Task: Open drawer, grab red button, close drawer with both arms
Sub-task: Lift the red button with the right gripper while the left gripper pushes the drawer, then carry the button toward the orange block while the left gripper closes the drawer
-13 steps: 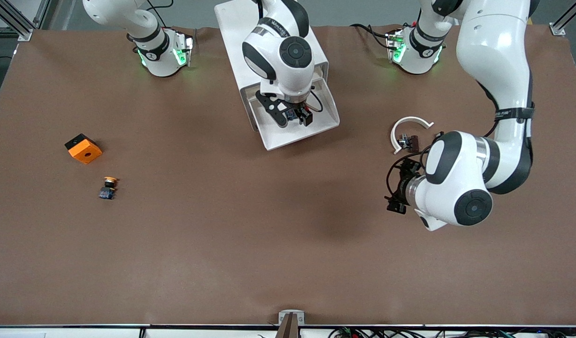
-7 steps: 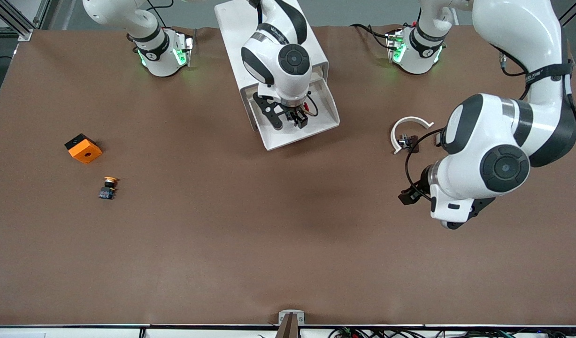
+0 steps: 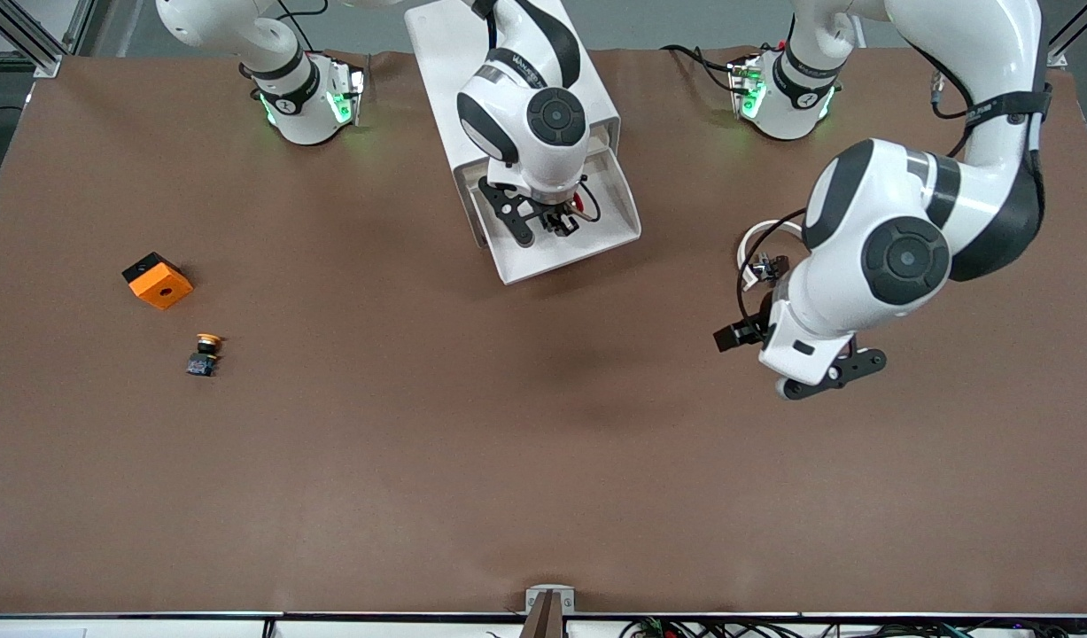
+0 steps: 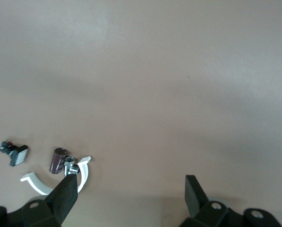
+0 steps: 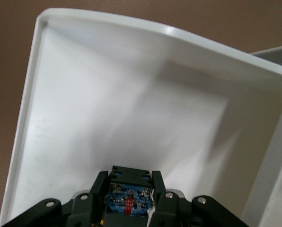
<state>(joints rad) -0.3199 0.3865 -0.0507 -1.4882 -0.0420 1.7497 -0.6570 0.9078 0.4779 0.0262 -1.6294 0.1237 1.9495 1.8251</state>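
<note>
White drawer (image 3: 614,232) lies open with the right gripper (image 3: 561,220) inside it, clamped on the button (image 5: 128,200); the left gripper (image 4: 131,189) hangs spread and empty over bare table toward the left arm's end, the drawer at about ten o'clock from it in the front view, so the left arm seems freer to push it shut.

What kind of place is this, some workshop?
Most likely a robotics lab: two white arms are bolted at a brown table, the right gripper shut on a small button inside an open white drawer, the left gripper open over bare tabletop.
</note>
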